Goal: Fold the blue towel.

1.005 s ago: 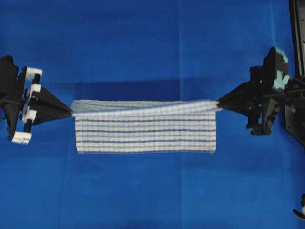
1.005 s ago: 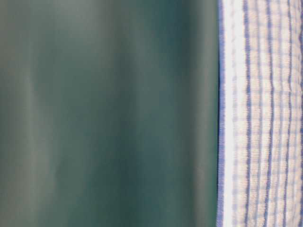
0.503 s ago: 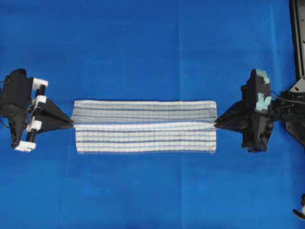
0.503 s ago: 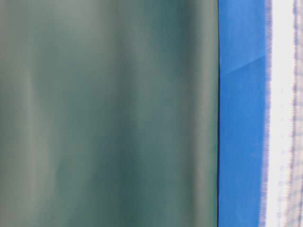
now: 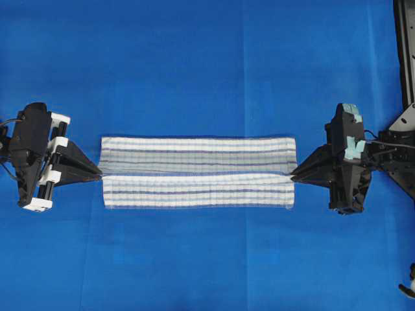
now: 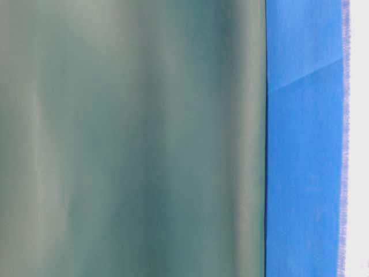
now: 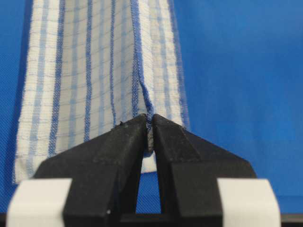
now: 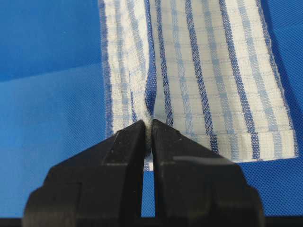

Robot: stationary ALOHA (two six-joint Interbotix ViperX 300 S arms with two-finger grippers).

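The blue towel (image 5: 198, 172), white with thin dark-blue and light-blue stripes, lies stretched out as a long band across the middle of the tabletop (image 5: 194, 58), which is covered by a plain blue sheet. A lengthwise crease runs through it in the overhead view, with one striped strip above the crease and another below it.

The left gripper (image 5: 98, 173) sits at the towel's left end, level with the crease. In the left wrist view its black jaws are clamped together on a pinched edge of the cloth (image 7: 94, 71), and the fabric rises into a small ridge just beyond the tips. The right gripper (image 5: 292, 175) meets the towel's right end at the same height. In the right wrist view its jaws are likewise pressed shut on a thin fold of the cloth (image 8: 203, 71), with the hemmed end of the towel lying flat to one side of the tips.

Both arms reach in from opposite sides, roughly in line with each other, and the towel spans the gap between them.

The table-level view is mostly filled by a blurred grey-green surface (image 6: 132, 138); beside it is a strip of blue sheet (image 6: 302, 144), and the pale fringe at the far right edge is probably the towel's border.
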